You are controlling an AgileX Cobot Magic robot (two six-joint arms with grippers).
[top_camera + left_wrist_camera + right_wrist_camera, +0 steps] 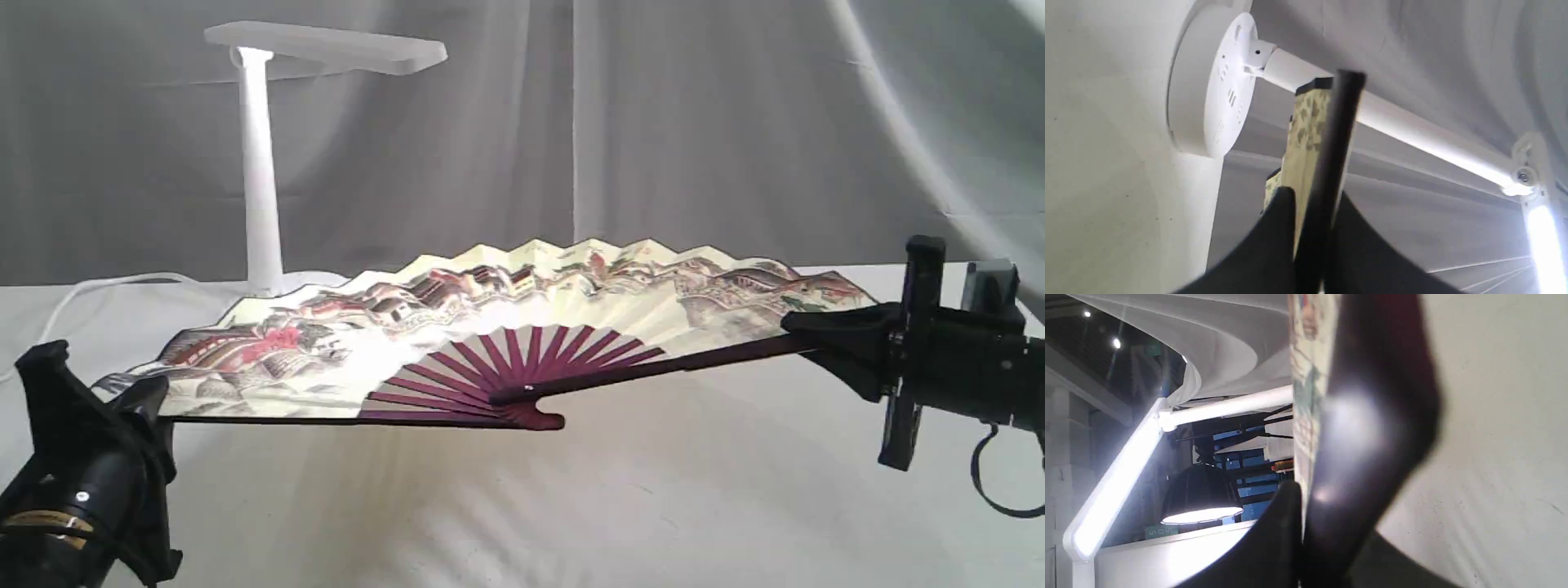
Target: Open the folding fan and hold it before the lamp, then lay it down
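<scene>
The folding fan (490, 327) is spread fully open and lies nearly flat, held low over the white cloth in front of the lamp (261, 163). Its painted leaf faces up and its maroon ribs meet at the pivot near the middle. My left gripper (143, 400) is shut on the fan's left outer guard (1331, 163). My right gripper (816, 335) is shut on the right outer guard (1372, 437). The lamp's round base (1208, 85) and stem show in the left wrist view, its lit head (1114, 482) in the right wrist view.
A white cloth (571, 506) covers the table, with grey drapes behind. The lamp's white cord (90, 290) runs off to the left along the table. A studio light (1200, 498) hangs in the background of the right wrist view.
</scene>
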